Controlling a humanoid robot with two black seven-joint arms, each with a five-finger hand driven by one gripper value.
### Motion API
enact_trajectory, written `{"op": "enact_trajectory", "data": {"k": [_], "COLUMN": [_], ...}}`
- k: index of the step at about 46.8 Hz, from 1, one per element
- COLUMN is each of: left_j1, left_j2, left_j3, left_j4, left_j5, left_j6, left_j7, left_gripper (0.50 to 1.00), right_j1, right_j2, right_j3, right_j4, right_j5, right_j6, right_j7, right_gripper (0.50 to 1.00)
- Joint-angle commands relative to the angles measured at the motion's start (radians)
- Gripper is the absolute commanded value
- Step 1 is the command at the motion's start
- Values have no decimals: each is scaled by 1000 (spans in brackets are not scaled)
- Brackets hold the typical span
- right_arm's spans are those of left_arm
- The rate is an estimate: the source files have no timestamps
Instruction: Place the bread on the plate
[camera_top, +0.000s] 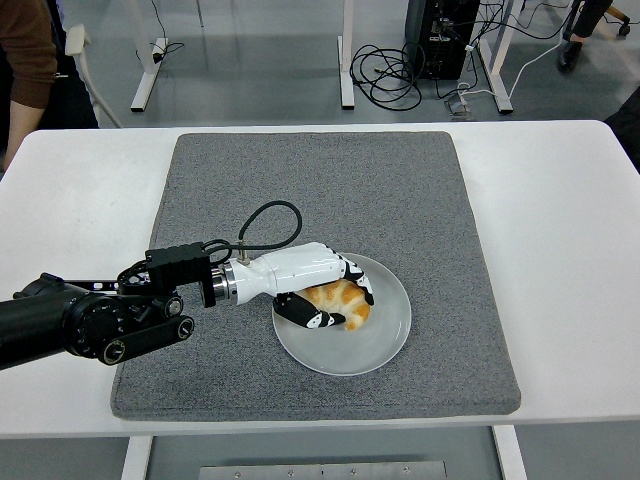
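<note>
A golden-brown bread (344, 304), shaped like a croissant, lies on the left part of a light grey round plate (385, 335) on the grey mat. My left hand (330, 298), white with black fingertips, reaches in from the left and is curled around the bread, its fingers over the top and its thumb below. The bread's left half is hidden under the hand. The right arm does not show.
The grey mat (320, 190) covers the middle of the white table (560, 220). A person's sleeve (25, 50) shows at the top left. Table legs and black cables (390, 75) lie on the floor behind.
</note>
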Motion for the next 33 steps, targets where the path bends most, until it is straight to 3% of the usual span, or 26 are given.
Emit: {"op": "enact_trajectory", "data": {"k": [1,8,14,25,33], "left_j1": [-1,-1,-1,0,2], "left_j2": [0,2,5,9,11], "left_j3": [0,-1,-1,-4,-15], "left_j4": [-1,-1,-1,-2,-4], "left_j5": [-3,-5,-5,-6,-52], "left_j6": [1,1,1,1,1], "left_j7": [-1,-1,-1,-1,-1], "left_gripper": [500,500,536,623,723], "right_j1": [0,0,0,0,0], "right_j2": [0,0,0,0,0], "right_j3": [0,0,0,0,0], "right_j4": [0,0,0,0,0], "right_j5": [0,0,0,0,0], "right_j6": [0,0,0,0,0], "right_j7": [0,0,0,0,0], "right_gripper": [1000,1000,1000,1000,1000]}}
